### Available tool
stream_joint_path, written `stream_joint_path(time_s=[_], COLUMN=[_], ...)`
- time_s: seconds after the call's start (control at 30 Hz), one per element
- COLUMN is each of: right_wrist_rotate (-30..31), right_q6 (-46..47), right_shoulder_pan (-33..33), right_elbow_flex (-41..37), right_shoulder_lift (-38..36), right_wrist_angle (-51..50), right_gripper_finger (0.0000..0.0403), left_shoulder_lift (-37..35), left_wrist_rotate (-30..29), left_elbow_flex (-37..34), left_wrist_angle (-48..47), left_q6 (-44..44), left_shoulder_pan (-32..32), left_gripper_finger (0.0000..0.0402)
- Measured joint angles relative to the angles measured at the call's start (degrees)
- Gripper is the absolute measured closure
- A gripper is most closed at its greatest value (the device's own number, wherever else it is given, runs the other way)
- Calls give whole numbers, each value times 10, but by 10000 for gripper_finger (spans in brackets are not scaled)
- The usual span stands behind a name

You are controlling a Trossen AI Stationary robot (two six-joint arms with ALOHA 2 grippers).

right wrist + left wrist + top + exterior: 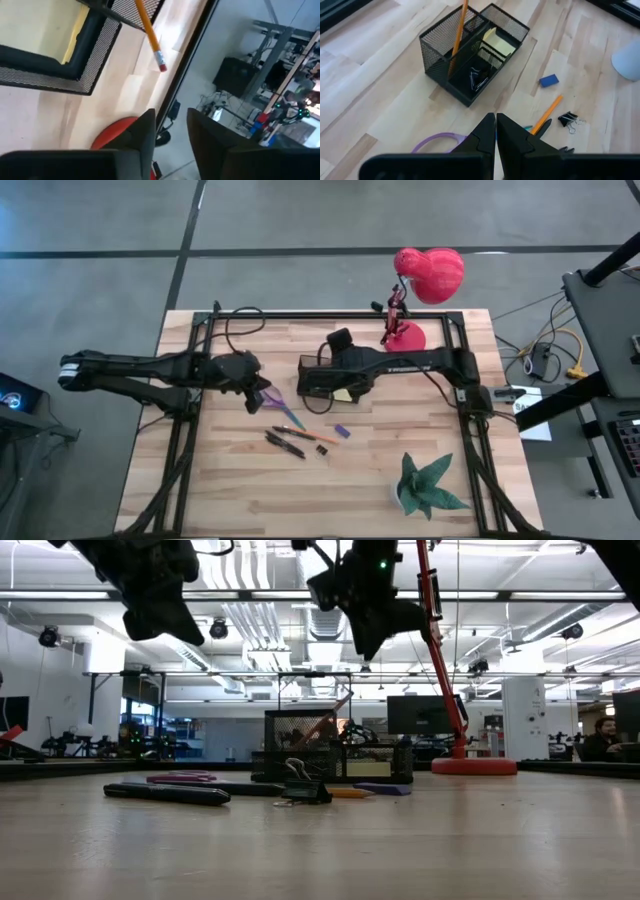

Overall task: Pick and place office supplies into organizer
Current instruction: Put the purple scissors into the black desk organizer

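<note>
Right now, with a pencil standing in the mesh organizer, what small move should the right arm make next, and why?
Probably lift the right gripper straight up and clear. Its fingers are apart with nothing between them, and the pencil already leans inside the organizer. Scissors, pens and a binder clip still lie on the table. The left gripper hangs shut above them.

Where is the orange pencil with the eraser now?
The orange pencil stands tilted inside the black mesh organizer, in the tall compartment beside the yellow sticky-note pad.

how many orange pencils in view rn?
2. One pencil stands tilted in the organizer, eraser end up. The other pencil lies on the table near a binder clip. More could be hidden under the arms.
</note>
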Motion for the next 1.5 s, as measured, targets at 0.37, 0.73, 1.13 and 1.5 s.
stream_joint_path(time_s=[0.37,0.73,1.13,1.5], right_wrist_rotate=[-364,-411,-256,-256], right_q6=[245,307,380,424], right_shoulder_pan=[12,34,103,104], right_elbow_flex=[-9,-34,-124,-252], right_shoulder_lift=[-33,-48,-177,-229], right_wrist_angle=[75,205,217,218], right_gripper_finger=[246,252,216,200], left_shoulder_lift=[19,113,218,226], left_wrist_rotate=[-1,44,4,-41], left_elbow_flex=[-2,-101,-86,-54], left_wrist_angle=[-79,-31,32,31], left_q6=[3,389,423,487], left_shoulder_pan=[0,1,19,20], left_gripper_finger=[402,402,401,320])
